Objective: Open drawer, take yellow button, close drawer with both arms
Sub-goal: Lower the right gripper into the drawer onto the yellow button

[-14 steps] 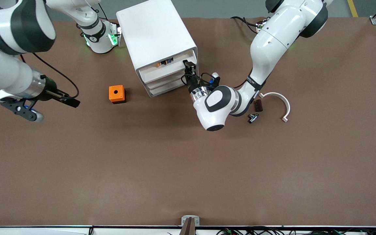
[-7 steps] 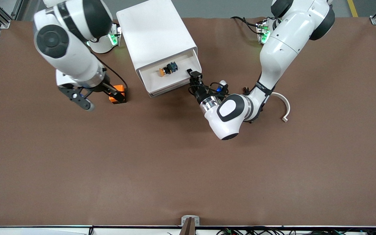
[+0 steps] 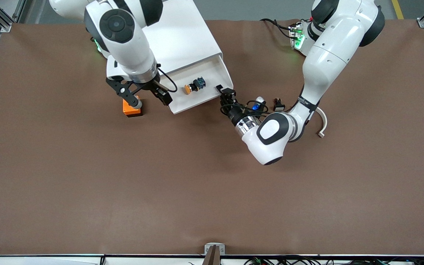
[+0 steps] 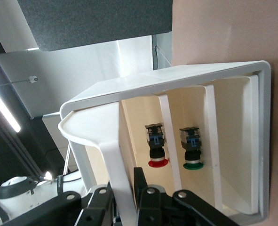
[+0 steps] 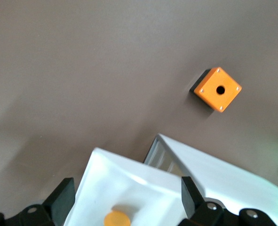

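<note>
The drawer [image 3: 212, 79], the uppermost in the white cabinet [image 3: 177, 40], stands pulled well out. The button [image 3: 194, 85] lies in it, orange cap toward the right arm's end, blue block toward the left arm's. My left gripper [image 3: 226, 93] is shut on the drawer's front rim at the corner toward the left arm's end; in the left wrist view [image 4: 122, 197] the white rim [image 4: 106, 155] passes between the fingers. My right gripper [image 3: 152, 92] is open over the drawer's other front corner. In the right wrist view [image 5: 124, 202] the drawer [image 5: 129, 186] and the button's cap [image 5: 117, 219] lie between the fingers.
An orange cube with a hole [image 3: 133, 109] [image 5: 218, 89] sits beside the drawer, under the right hand. A small black switch [image 3: 279, 105] and a white curved piece [image 3: 322, 119] lie by the left arm. Red-capped [image 4: 156, 149] and green-capped [image 4: 191, 150] buttons show in beige compartments.
The left gripper has pulled the drawer farther out, uncovering the button. The right arm has swung in from its end of the table to over the drawer's corner.
</note>
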Available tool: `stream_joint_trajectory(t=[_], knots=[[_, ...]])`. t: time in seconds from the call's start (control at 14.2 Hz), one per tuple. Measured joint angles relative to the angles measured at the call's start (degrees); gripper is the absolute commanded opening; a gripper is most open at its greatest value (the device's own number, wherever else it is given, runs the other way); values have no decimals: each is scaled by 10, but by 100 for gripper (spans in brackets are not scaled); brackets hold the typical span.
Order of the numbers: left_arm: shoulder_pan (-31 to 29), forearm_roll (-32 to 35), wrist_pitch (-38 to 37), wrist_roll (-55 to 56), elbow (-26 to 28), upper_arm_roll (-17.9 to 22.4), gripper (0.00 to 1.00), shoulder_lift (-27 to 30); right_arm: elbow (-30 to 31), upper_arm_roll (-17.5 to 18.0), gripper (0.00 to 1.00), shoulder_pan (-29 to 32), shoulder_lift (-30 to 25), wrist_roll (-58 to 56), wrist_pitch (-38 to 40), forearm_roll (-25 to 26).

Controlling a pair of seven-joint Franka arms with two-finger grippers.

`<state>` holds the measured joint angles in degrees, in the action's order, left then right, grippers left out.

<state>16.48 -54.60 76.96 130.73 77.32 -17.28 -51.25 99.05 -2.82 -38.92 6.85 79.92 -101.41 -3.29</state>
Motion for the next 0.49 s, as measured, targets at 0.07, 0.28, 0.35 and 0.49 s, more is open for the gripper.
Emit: stream_joint_trajectory(t=[0.07, 0.28, 0.35, 0.49], knots=[[-4, 0, 0, 0, 0, 0, 22, 0, 1, 0, 100, -11, 2, 23, -8, -3], [-10, -3, 1, 0, 0, 0, 28, -5, 5, 0, 100, -53, 16, 96, -44, -5], [-10, -6, 1, 0, 0, 0, 33, -7, 6, 0, 100, -66, 23, 117, -58, -5], [-10, -11, 1, 0, -1, 0, 64, -10, 6, 0, 100, -87, 37, 149, -82, -5]])
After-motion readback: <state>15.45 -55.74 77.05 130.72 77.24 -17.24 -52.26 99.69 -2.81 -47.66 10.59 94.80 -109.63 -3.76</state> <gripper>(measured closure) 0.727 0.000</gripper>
